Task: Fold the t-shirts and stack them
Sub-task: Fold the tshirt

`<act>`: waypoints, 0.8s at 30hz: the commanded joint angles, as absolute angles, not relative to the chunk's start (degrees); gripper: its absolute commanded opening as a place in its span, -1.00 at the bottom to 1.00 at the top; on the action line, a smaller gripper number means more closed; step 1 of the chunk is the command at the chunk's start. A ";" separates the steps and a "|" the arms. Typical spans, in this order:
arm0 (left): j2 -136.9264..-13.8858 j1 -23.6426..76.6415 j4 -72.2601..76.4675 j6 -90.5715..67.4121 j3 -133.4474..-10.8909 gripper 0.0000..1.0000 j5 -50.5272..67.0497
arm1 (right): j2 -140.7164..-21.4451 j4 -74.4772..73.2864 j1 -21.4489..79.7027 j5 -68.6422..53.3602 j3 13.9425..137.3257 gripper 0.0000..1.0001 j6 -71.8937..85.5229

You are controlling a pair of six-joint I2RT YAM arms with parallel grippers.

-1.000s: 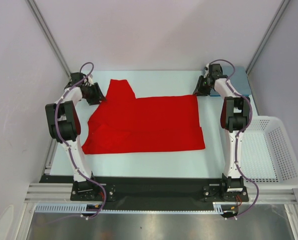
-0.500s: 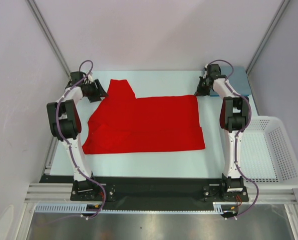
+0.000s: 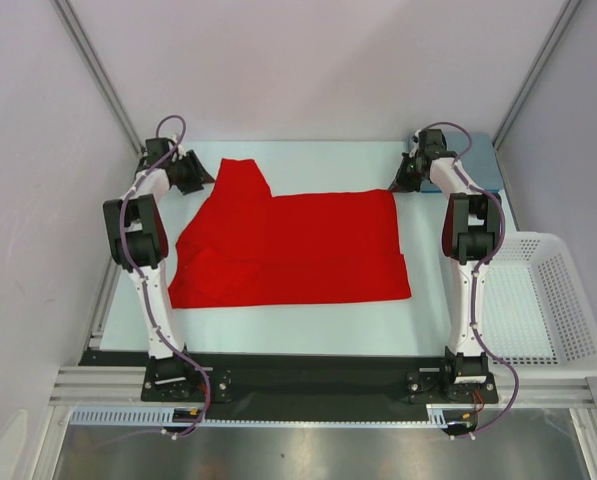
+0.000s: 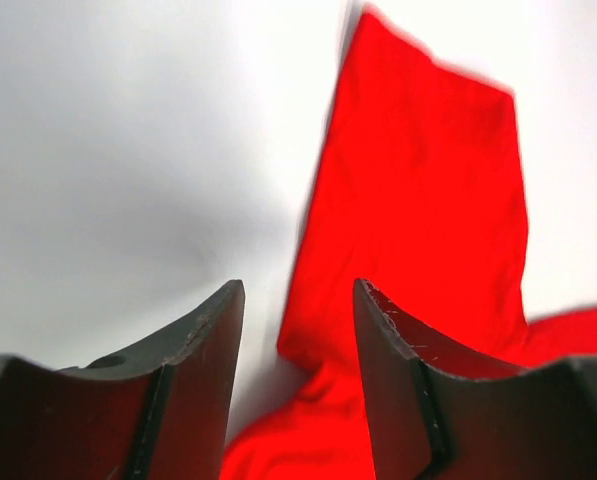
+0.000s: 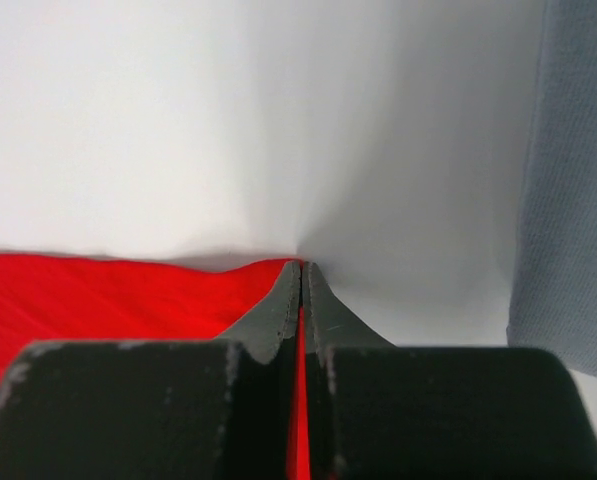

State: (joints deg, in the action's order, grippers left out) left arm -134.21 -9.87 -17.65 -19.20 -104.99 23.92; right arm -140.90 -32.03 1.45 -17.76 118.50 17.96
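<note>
Currently: red t-shirt (image 3: 298, 245), spread flat between both grippers. Right gripper (image 5: 303, 272): jaws pinched tight on the shirt's corner, likely to anchor or lift it for a fold. Left gripper (image 4: 298, 292): jaws apart, sleeve (image 4: 418, 200) just ahead, apparently lining up its grasp.

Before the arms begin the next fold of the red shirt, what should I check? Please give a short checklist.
1. Corner of red shirt clamped by right gripper: ok.
2. Hold of left gripper on sleeve: not ok, open, nothing clamped.
3. Gap between grey cloth and right gripper: ok.
4. Gap between basket and red shirt: ok.
5. Depth of grip on the corner: cannot tell.
</note>
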 commanded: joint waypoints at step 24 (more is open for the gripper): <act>-143.70 -0.44 -34.18 -7.12 -124.27 -0.15 -1.74 | -140.98 -29.53 1.49 -20.57 118.39 -1.00 20.21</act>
